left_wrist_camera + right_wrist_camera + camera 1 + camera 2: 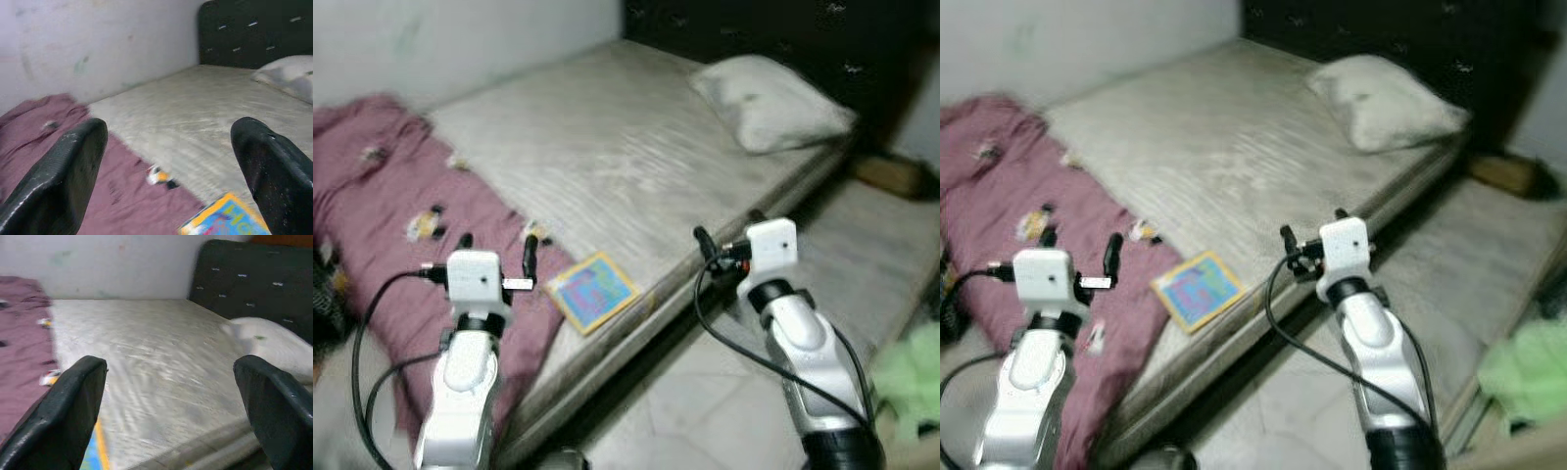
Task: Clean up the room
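I am looking down at a bed (636, 157) with a bare, pale mattress set against a light wall (98, 39). A white pillow (769, 103) lies at the head end, next to the dark headboard (254, 284). A mauve blanket (401, 206) with small printed figures is bunched over the foot end and hangs down the near side. A colourful book (594, 291), blue with a yellow border, lies flat on the mattress edge, just beside the blanket.

My left gripper (497, 257) hangs over the blanket, near the book, fingers (58, 181) spread wide and holding nothing. My right gripper (1310, 240) hangs at the near side rail of the bed, past the book toward the pillow end, its fingers (63, 416) likewise spread and empty.

A green cloth (1528, 377) lies on the floor (705, 411) at my right. The head views are slightly blurred.
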Robot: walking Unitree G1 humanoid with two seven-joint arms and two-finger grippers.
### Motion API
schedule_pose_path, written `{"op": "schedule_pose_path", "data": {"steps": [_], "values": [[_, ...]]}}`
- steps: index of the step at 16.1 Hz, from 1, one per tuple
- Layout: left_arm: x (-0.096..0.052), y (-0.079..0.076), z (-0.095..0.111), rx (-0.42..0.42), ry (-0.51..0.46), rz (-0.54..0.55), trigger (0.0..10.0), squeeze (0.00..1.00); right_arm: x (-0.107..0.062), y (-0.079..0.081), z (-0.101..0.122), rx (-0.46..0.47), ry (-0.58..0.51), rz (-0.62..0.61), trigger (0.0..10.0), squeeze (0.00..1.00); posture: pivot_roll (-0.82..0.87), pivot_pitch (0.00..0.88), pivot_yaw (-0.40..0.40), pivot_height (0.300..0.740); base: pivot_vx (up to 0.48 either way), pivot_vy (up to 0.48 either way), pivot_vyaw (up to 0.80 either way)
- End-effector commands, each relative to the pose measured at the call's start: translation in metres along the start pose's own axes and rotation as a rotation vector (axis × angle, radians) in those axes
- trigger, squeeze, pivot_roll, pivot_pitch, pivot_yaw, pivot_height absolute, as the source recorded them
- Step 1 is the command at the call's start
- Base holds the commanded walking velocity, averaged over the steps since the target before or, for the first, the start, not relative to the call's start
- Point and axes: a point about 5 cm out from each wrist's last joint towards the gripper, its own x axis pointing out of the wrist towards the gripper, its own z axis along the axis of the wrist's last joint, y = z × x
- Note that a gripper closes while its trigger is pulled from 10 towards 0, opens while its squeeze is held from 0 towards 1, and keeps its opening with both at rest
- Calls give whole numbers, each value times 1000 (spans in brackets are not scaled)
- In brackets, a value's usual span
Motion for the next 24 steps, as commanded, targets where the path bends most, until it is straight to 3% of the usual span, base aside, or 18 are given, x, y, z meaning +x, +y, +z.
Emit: {"op": "schedule_pose_path", "data": {"steps": [1,6,14,20,24], "values": [[1,3,1,7,1,4,10000,0,3,5,4,0,-18,23,10000,0,-70,22,6,740,0,0,800],[8,0,11,4,-30,26,10000,0,7,4,7,-2,-29,22,10000,0,-53,32,2,740,0,0,800],[-1,0,2,7,16,33,10000,0,-3,13,-7,1,2,0,10000,0,-32,0,11,740,0,0,800],[1,7,-4,-3,32,59,10000,0,-1,3,-9,-33,0,-48,10000,0,-50,7,0,740,0,0,800],[3,2,-3,-26,19,7,10000,0,-2,-3,-9,-10,-8,-92,10000,0,-60,1,17,740,69,0,0]]}}
